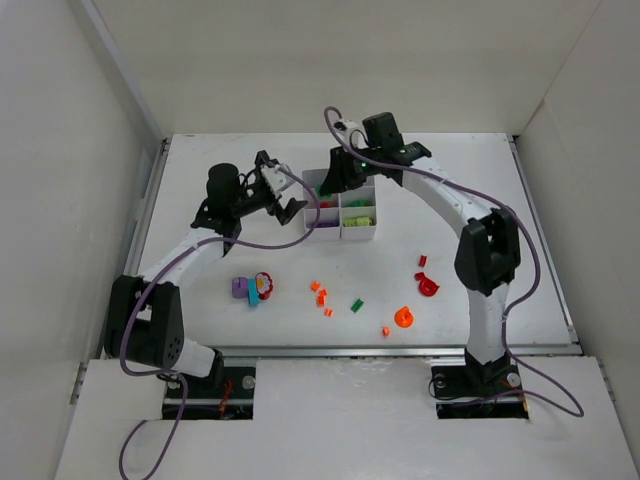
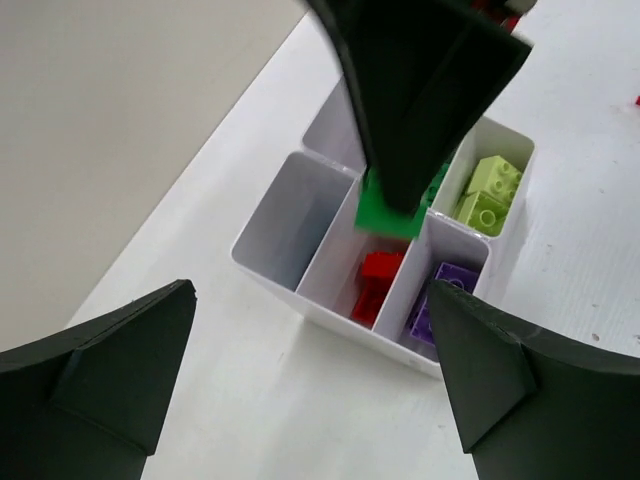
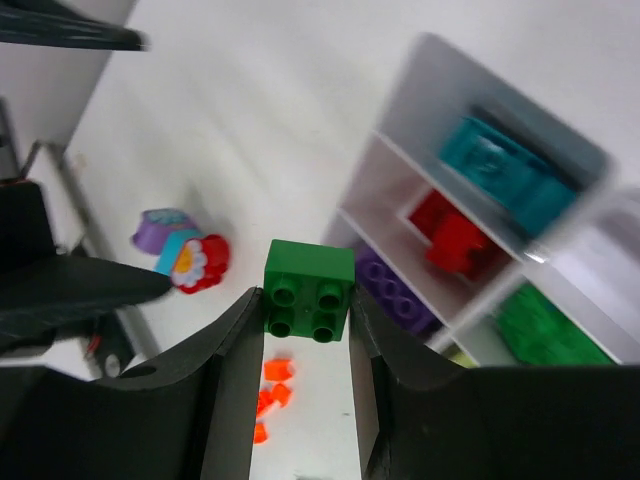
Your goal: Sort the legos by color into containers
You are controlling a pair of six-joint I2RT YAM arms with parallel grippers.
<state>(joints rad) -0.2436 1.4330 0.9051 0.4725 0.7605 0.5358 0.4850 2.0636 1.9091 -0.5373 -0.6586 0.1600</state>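
Note:
The white six-compartment tray (image 1: 362,232) stands at the table's middle back. My right gripper (image 1: 336,180) hovers over its left side, shut on a dark green four-stud brick (image 3: 308,290). That brick also shows in the left wrist view (image 2: 388,212), above the tray's middle wall. The tray holds a red brick (image 2: 378,278), a purple brick (image 2: 446,298), a lime brick (image 2: 490,193), a teal brick (image 3: 495,165) and dark green bricks (image 3: 545,330); one compartment (image 2: 295,215) is empty. My left gripper (image 1: 290,205) is open and empty just left of the tray (image 2: 312,330).
Loose on the table in front of the tray: a purple, teal and red cluster (image 1: 252,288), small orange pieces (image 1: 320,293), a small dark green piece (image 1: 356,305), an orange round piece (image 1: 403,318) and red pieces (image 1: 427,285). White walls enclose the table.

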